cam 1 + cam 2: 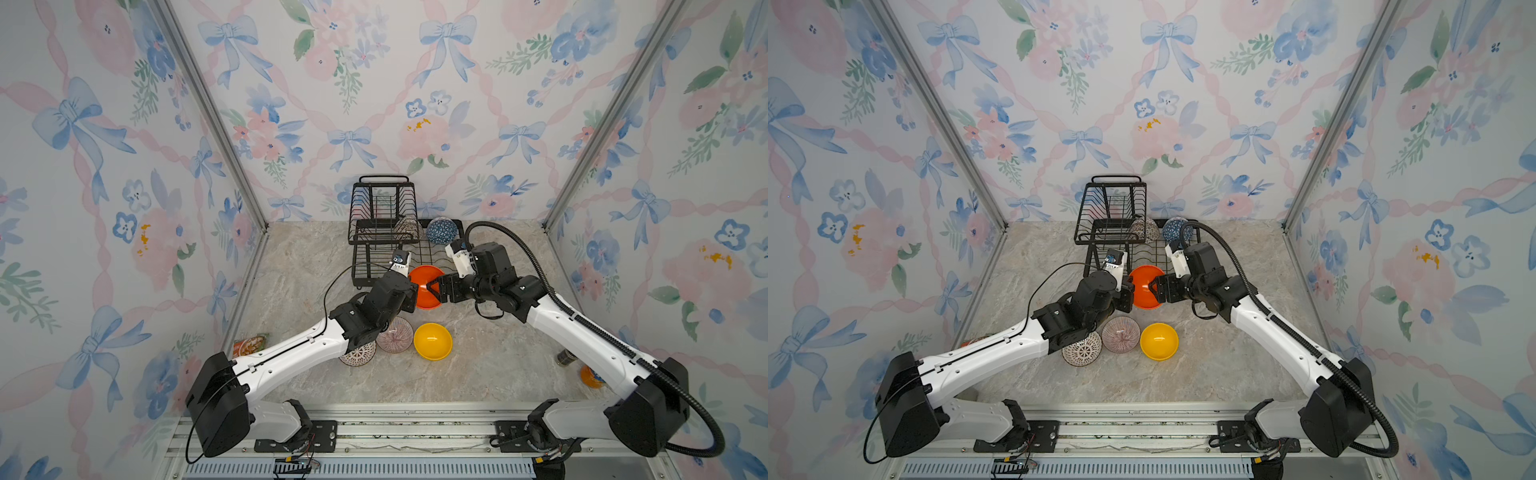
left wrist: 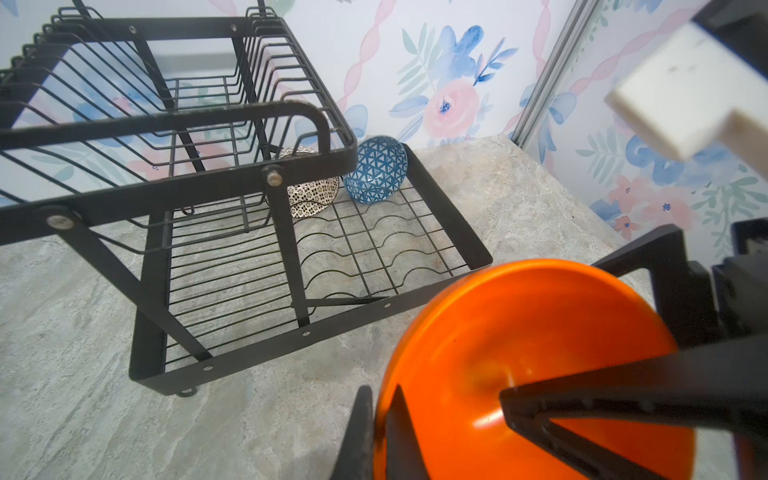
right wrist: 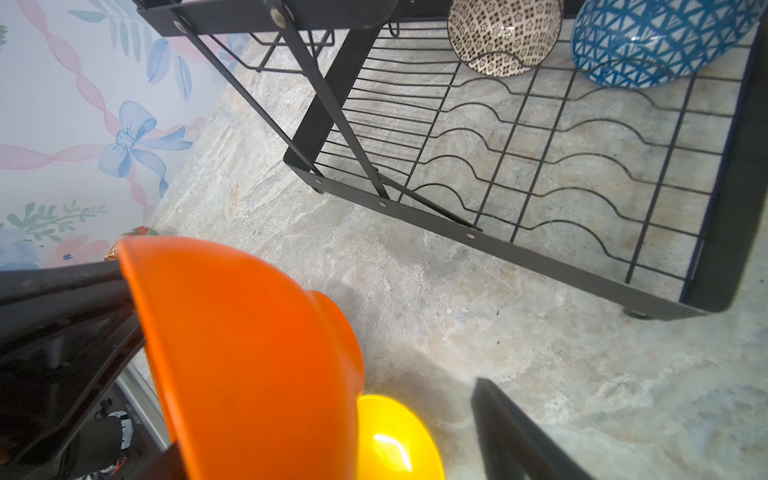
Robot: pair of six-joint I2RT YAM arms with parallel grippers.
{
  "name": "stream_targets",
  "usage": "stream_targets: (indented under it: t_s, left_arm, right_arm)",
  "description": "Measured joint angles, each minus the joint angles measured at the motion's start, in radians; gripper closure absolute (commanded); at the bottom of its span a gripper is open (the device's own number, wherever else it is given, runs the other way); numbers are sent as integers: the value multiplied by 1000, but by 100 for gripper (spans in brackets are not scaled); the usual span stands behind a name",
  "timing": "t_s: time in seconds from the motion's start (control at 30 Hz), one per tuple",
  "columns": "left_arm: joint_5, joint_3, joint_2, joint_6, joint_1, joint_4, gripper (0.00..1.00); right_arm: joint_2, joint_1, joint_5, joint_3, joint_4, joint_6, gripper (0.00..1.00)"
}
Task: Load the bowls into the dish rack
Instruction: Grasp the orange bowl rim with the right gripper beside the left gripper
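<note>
Orange bowl [image 2: 498, 332] pinched in left pincer [image 2: 376, 411]; right pincer [image 1: 433, 290] astride opposite rim

Bright, even light is cast; soft shadows are thrown on the counter [image 3: 498, 353]; the orange bowl [image 3: 249, 353] is rendered blurred.

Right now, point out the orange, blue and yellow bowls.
orange bowl [image 1: 426, 276]: in a top view, inner wall.
blue bowl [image 2: 376, 170]: left wrist view, patterned wall.
yellow bowl [image 1: 432, 341]: in a top view, inside bottom.

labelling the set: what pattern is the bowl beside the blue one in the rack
A brown-and-cream mosaic bowl, clearest in the right wrist view.
</note>
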Motion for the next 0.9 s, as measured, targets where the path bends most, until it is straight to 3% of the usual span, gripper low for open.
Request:
stream_targets:
  t_s: [0.2,0.63,0.83,0.9]
  left_arm:
    - [1,-21,0,3,0,19,100]
    - [40,-56,-34,23,0,64,100]
    - [54,-64,-39,25,3,61,100]
    - [63,-71,-42,26,6,61,89]
  right_arm:
    - [10,7,6,12,0,8,57]
    - [48,26,42,14,-3,17,100]
    - [48,35,58,14,-9,16,100]
    - [48,38,66,14,-13,13,100]
